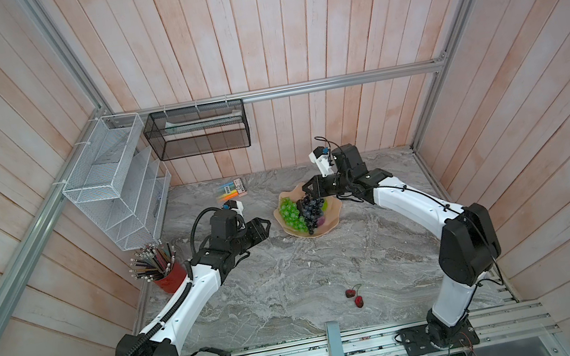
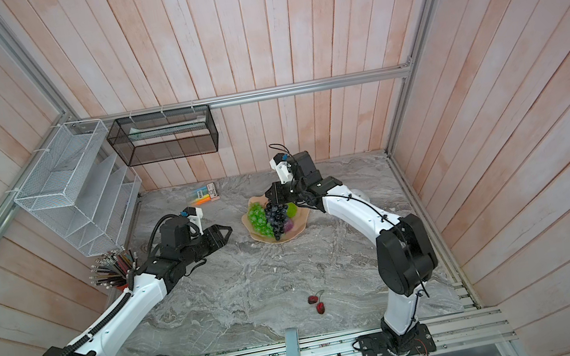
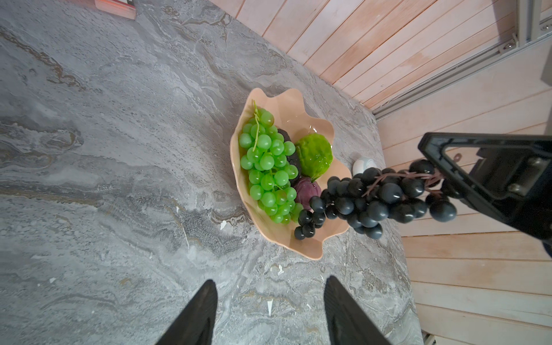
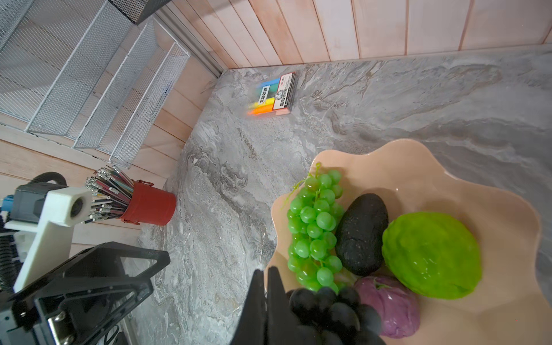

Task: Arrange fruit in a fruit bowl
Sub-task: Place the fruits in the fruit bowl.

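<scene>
The peach-pink fruit bowl [image 1: 324, 230] [image 4: 418, 167] stands at the back middle of the table. In it lie the green grape bunch [image 1: 290, 215] [image 4: 313, 227], the dark avocado [image 4: 361, 233], the bumpy lime-green ball [image 4: 433, 254] and the small purple ball [image 4: 391, 304]. My right gripper [image 1: 306, 195] [image 4: 265, 270] is shut on the stem of the dark purple grape bunch [image 1: 311, 213] [image 3: 373, 200]. That bunch dangles over the bowl beside the green grapes. My left gripper [image 1: 266, 226] [image 3: 270, 286] is open with nothing in it, just left of the bowl. The red cherries [image 1: 354, 296] lie on the table near the front.
A red pencil cup [image 1: 169, 280] stands at the left edge behind my left arm. A pack of coloured sticky notes [image 1: 232, 189] lies at the back. A white mesh rack [image 1: 112, 184] and a black mesh basket [image 1: 197, 131] hang on the walls. A small white object [image 3: 363, 165] sits to the right of the bowl.
</scene>
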You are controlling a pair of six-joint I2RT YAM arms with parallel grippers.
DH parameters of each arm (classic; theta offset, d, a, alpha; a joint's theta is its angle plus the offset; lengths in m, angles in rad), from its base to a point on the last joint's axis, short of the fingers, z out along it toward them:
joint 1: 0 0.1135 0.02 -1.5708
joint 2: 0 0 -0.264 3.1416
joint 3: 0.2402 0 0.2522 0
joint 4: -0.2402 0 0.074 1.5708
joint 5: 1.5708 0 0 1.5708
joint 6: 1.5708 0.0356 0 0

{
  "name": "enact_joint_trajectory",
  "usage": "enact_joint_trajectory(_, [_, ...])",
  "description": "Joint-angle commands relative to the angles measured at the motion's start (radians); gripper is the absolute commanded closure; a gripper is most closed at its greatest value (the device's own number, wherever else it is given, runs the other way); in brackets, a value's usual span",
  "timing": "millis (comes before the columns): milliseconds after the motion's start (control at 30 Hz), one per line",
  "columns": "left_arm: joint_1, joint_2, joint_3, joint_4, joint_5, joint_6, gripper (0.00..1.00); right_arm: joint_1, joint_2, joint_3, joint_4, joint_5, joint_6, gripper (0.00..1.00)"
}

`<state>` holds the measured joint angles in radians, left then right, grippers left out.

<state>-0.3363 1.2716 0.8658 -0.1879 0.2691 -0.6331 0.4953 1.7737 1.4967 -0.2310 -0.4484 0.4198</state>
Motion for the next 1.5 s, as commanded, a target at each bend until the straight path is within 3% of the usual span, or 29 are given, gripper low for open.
enact_joint_trajectory(0, [0.008, -0.023, -0.016, -0.005, -0.019, 0.003, 0.41, 0.003, -0.002, 0.003, 0.045, -0.014, -0.002, 1.0])
enact_joint_trajectory(767, [0.008, 0.009, 0.017, -0.01, -0.002, -0.01, 0.4, -0.131, -0.056, -0.162, 0.056, -0.076, -0.085, 1.0])
enact_joint_trajectory(1067, [0.007, 0.014, 0.025, -0.015, -0.008, -0.008, 0.41, -0.13, -0.084, -0.148, 0.043, -0.176, -0.103, 1.0])
enact_joint_trajectory(1467, [0.008, 0.014, 0.031, -0.032, -0.007, -0.004, 0.41, -0.116, -0.057, -0.13, -0.011, -0.204, -0.122, 1.0])
